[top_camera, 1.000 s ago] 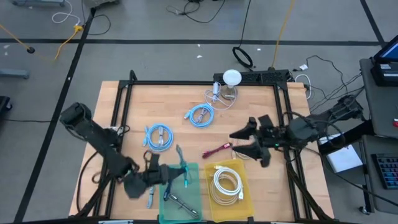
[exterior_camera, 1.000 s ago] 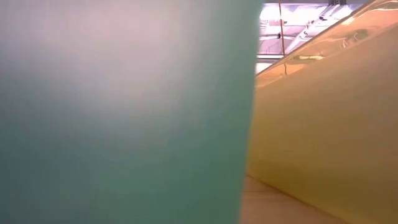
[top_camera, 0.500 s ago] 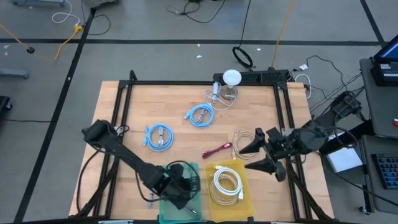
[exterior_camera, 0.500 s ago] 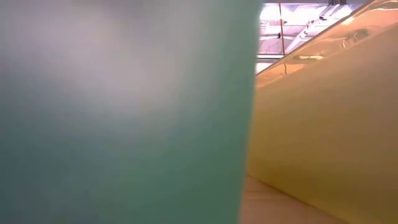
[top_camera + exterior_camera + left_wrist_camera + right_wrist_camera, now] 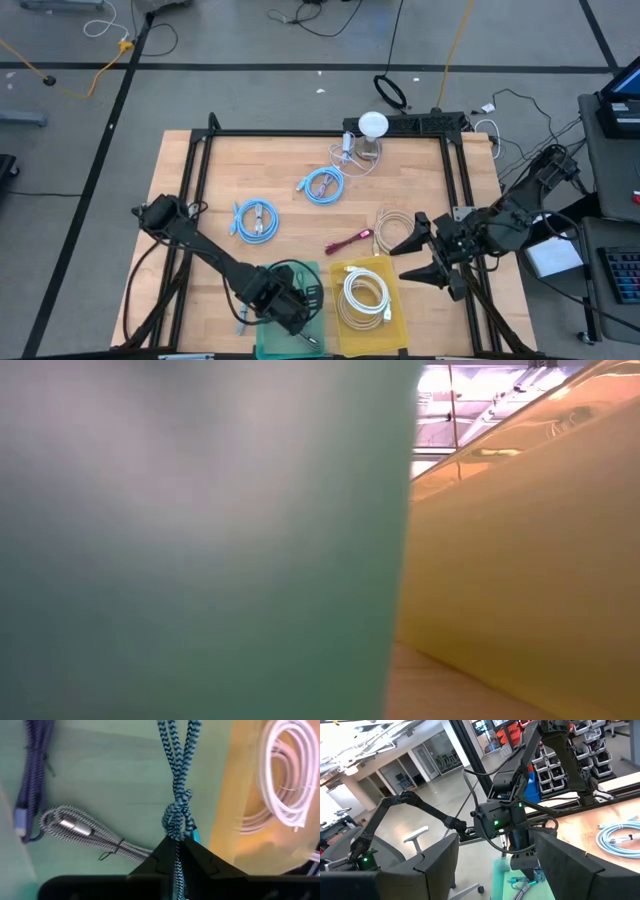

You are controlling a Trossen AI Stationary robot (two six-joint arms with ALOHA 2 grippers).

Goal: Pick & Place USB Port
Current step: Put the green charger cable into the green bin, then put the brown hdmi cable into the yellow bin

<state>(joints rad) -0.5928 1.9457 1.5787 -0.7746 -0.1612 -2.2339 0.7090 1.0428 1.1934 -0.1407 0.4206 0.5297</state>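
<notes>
My left gripper is low over the green tray at the table's near edge, shut on a teal braided cable. A grey braided cable and a purple cable lie on the green tray's floor. Beside it is the yellow tray, holding a coiled white cable. My right gripper hovers open near the table's right side, above the yellow tray's far corner, touching nothing. My left gripper pinches the teal braided cable between its two fingers, right beside the knot in the bundle. Several strands pass between the fingers. The fingers come from above, pointing down. The strands run away from them over the green tray's floor.
Two light blue coils, a red cable and a beige cable lie on the wooden top. A white-domed object with a white cable stands at the far edge. The tray walls fill the low view.
My left gripper has come down over the green tray and toward the table's near edge, carrying the teal cable with it. My right gripper has drawn back toward the table's right and near edges, staying open.
</notes>
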